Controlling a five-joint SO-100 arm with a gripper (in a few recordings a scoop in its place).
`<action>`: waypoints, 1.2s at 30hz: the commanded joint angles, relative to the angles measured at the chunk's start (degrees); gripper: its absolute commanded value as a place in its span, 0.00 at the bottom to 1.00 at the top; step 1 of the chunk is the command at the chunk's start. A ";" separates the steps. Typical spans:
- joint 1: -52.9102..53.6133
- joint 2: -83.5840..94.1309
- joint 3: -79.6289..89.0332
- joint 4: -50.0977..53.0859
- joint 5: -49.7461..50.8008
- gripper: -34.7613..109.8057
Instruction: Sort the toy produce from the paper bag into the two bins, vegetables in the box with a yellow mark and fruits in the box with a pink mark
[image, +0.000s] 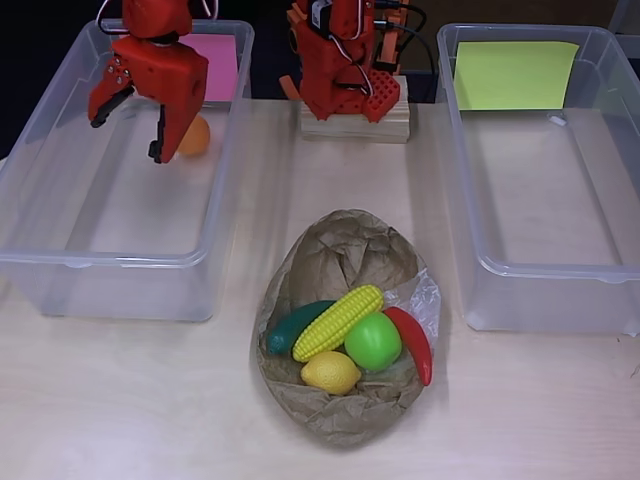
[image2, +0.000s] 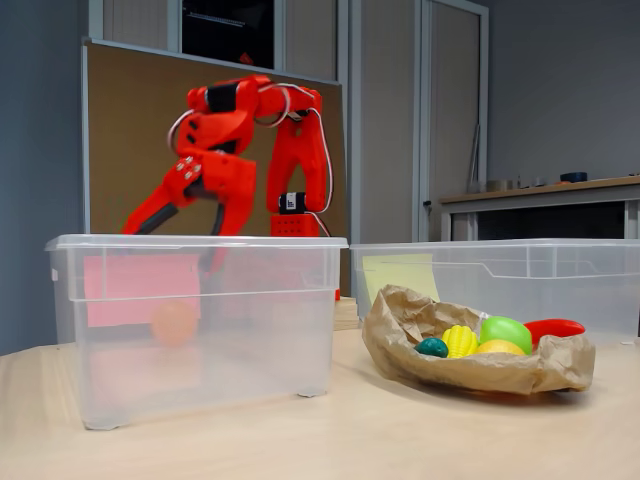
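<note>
Gripper (image: 128, 125) is hanging open and empty over the pink-marked bin (image: 60, 262); orange (image: 194, 136) is lying inside. Advice: rise clear of the rim before swinging to the bag (image: 340, 255).

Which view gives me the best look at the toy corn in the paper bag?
The overhead view: the toy corn lies fully exposed, diagonal across the paper bag, between the green vegetable and the green fruit. In the fixed view, only the corn's end pokes above the bag's crumpled edge.
</note>
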 joint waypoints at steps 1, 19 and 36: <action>-8.44 4.92 -6.77 5.10 -0.97 0.48; -47.55 -14.41 -20.65 0.00 0.44 0.44; -53.17 -30.76 -20.74 -0.35 50.01 0.47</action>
